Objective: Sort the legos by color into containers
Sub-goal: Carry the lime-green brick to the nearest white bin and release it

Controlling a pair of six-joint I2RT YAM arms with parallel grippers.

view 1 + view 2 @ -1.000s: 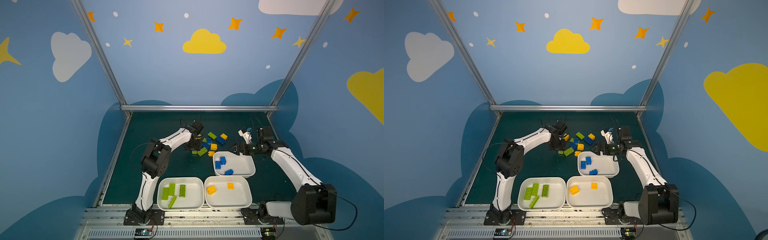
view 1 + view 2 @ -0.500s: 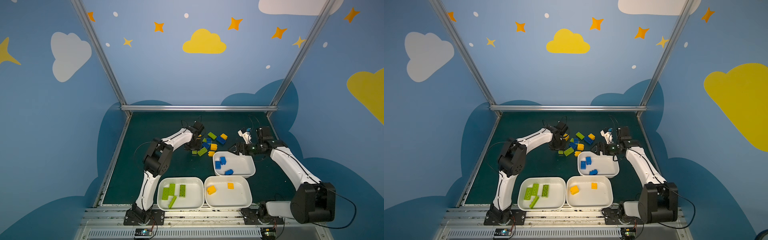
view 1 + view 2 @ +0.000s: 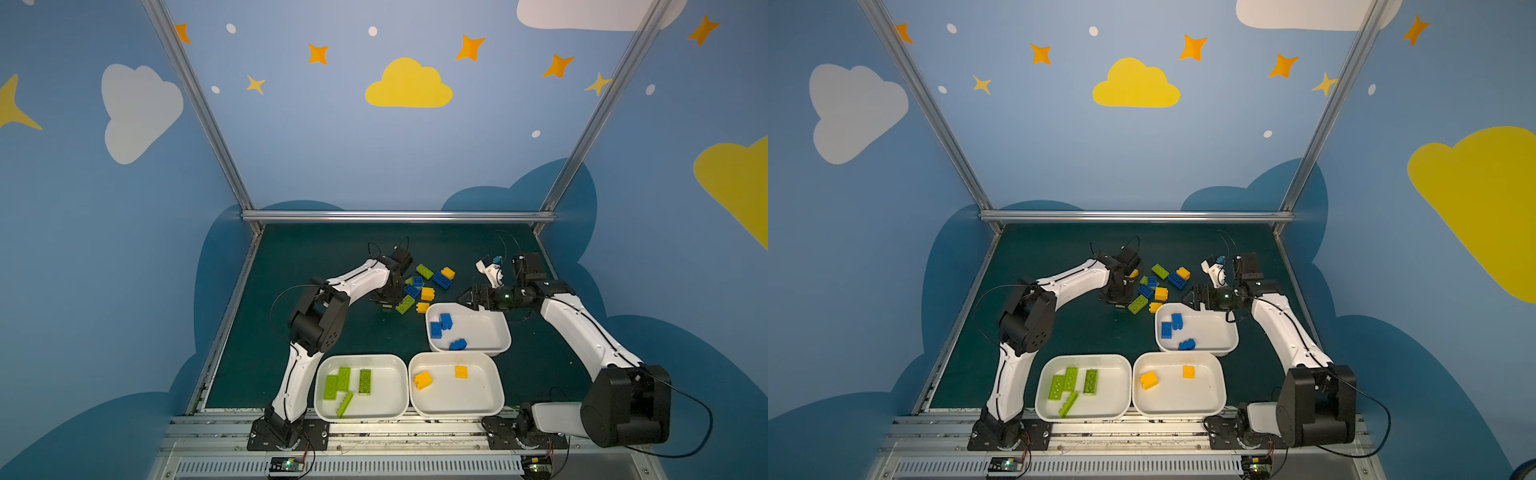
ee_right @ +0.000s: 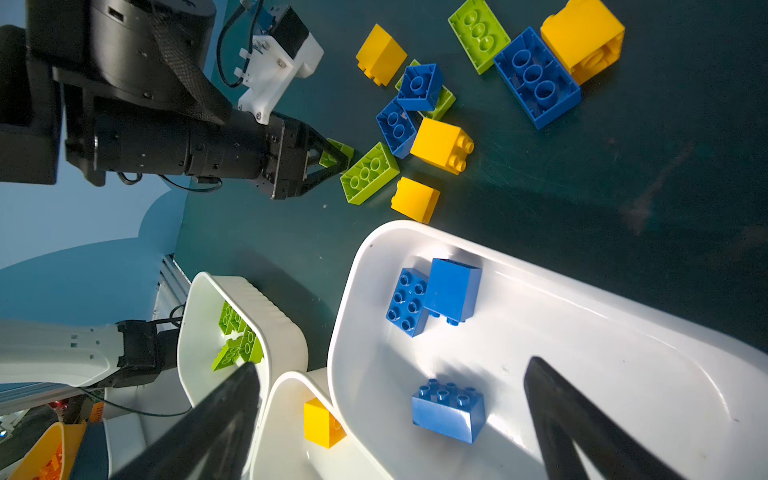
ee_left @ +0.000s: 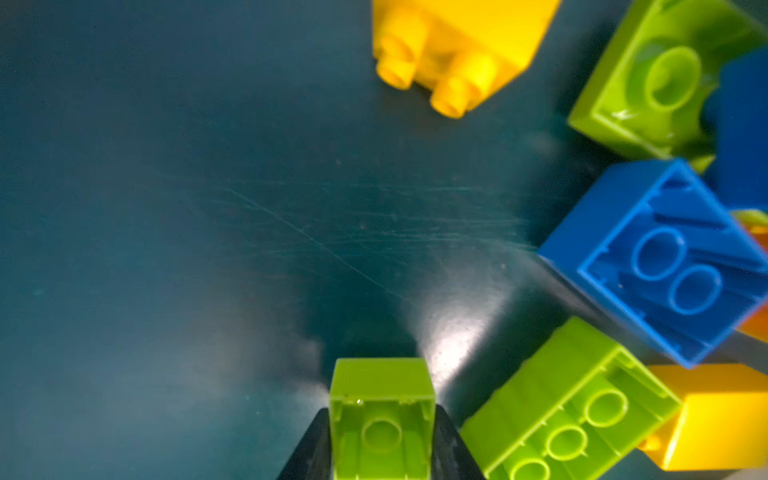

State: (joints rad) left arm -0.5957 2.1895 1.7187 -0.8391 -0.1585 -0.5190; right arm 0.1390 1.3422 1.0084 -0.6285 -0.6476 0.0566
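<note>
Lime-green small brick point(image 5: 380, 386) is pinched in my left gripper point(image 4: 343, 160), dark jaws pressed on both its sides, hollow underside facing the wrist camera. It sits at the near-left edge of the loose pile point(image 3: 419, 286) on the dark teal mat point(image 3: 332, 257), just beside a long lime brick point(image 5: 569, 411). Can't tell if it's off the mat. The pile is mixed blue, yellow and lime, beyond the trays.

My right gripper point(image 4: 392, 363) is spread wide, holding nothing, over the far edge of the blue tray point(image 3: 505, 332), which has three blue bricks. The green tray point(image 3: 320, 374) at front left has four lime bricks. The yellow tray point(image 3: 496, 374), touching it on the right, has two yellow ones.

An orange tag point(image 4: 97, 411) shows near my left arm's base, its print too blurred to read.
</note>
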